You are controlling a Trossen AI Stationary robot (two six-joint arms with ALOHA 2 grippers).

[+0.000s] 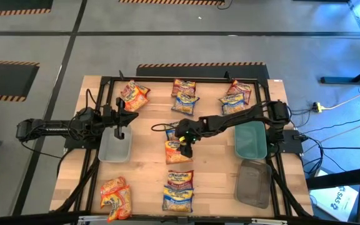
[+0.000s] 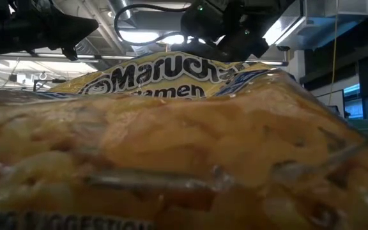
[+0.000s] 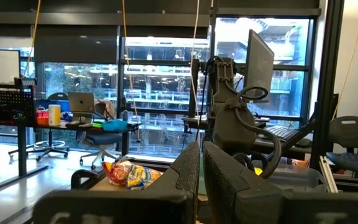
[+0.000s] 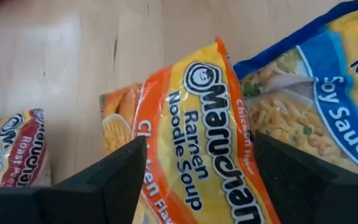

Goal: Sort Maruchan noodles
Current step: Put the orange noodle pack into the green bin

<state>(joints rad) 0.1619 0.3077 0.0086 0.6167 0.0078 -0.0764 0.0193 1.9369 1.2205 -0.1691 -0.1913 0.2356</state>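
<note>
— What is being carried by the wooden table [image 1: 145,165]?

— Maruchan noodles are being seen in piles: one at the far left [image 1: 133,95], one at the far middle [image 1: 184,95], one at the far right [image 1: 235,97], one in the middle [image 1: 177,150], one at the near left [image 1: 115,197] and one at the near middle [image 1: 179,189].

— And the trays?

— A clear tray [image 1: 115,145] is being seen on the left side, a teal tray [image 1: 250,139] on the right side, and a grey tray [image 1: 254,182] just nearer than the teal one.
</note>
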